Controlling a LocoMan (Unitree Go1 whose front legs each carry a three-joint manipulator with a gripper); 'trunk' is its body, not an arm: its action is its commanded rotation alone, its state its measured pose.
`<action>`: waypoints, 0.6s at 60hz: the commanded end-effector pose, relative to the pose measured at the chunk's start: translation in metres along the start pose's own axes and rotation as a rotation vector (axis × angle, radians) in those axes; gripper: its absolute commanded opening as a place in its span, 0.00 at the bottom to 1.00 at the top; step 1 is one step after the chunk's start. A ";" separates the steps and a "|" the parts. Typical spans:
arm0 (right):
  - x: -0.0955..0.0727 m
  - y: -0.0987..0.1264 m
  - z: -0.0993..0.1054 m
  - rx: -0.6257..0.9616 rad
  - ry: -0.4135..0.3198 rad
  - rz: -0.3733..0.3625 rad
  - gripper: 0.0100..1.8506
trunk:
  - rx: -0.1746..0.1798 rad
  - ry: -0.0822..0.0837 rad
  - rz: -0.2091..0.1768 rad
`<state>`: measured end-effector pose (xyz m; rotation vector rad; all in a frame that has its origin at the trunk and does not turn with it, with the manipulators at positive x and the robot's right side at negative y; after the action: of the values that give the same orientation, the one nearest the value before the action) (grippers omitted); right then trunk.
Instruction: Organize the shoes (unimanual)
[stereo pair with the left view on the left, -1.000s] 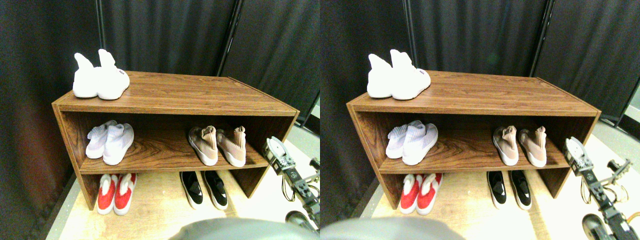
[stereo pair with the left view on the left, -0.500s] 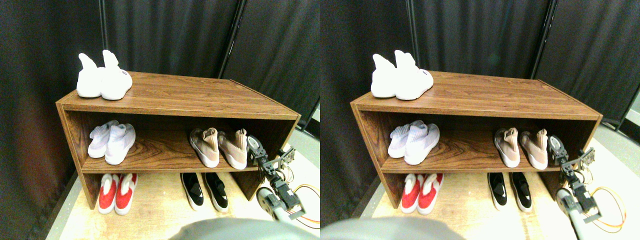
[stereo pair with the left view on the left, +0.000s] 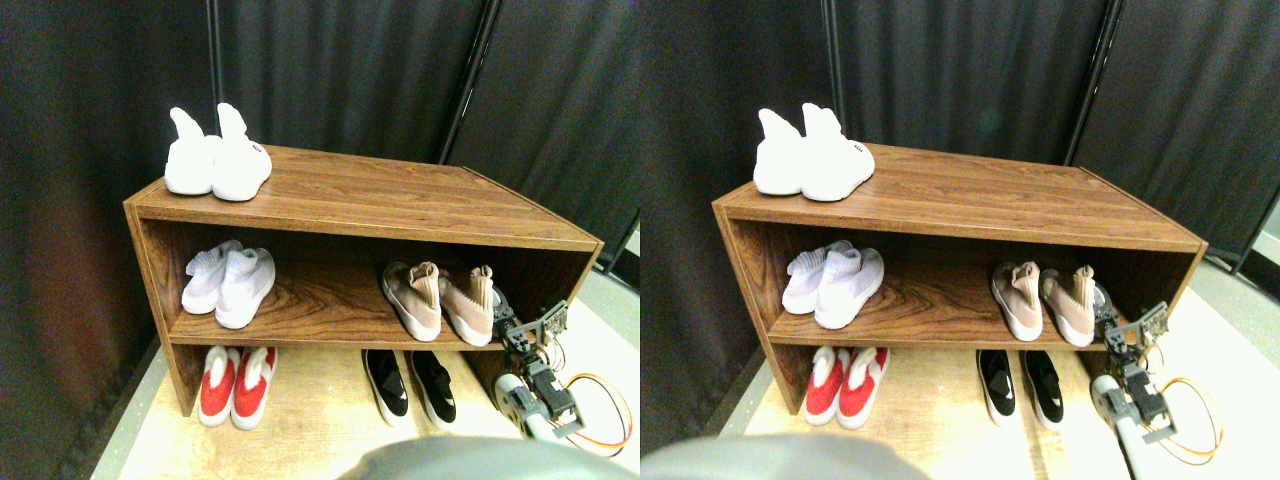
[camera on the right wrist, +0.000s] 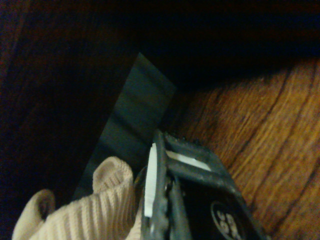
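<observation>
Dark curtains are hanging behind the walnut-brown wooden shoe rack. On its middle shelf, the beige-tan knit sneakers are sitting; the pincer is nudging the soft, light cuff. Can't tell its grip. I'd push the right shoe left.

White high-cuff pair atop wooden rack; red-and-white pair on floor beneath.

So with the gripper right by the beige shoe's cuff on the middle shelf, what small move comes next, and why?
Probably push the right-hand beige shoe left, up against its mate; the jaw already sits beside that shoe's cuff.
</observation>
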<state>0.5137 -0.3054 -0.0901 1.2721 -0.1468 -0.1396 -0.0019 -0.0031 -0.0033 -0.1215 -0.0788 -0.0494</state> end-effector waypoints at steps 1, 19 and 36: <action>0.000 0.005 -0.008 0.013 0.069 0.032 0.03 | -0.027 0.014 0.021; -0.005 0.005 -0.021 0.017 0.069 0.018 0.03 | -0.043 0.012 0.037; -0.010 0.005 -0.027 0.022 0.063 0.020 0.03 | -0.042 0.011 0.041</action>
<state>0.5107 -0.2802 -0.0947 1.2918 -0.1082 -0.0979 -0.0035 -0.0024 -0.0025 -0.1561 -0.0831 -0.0254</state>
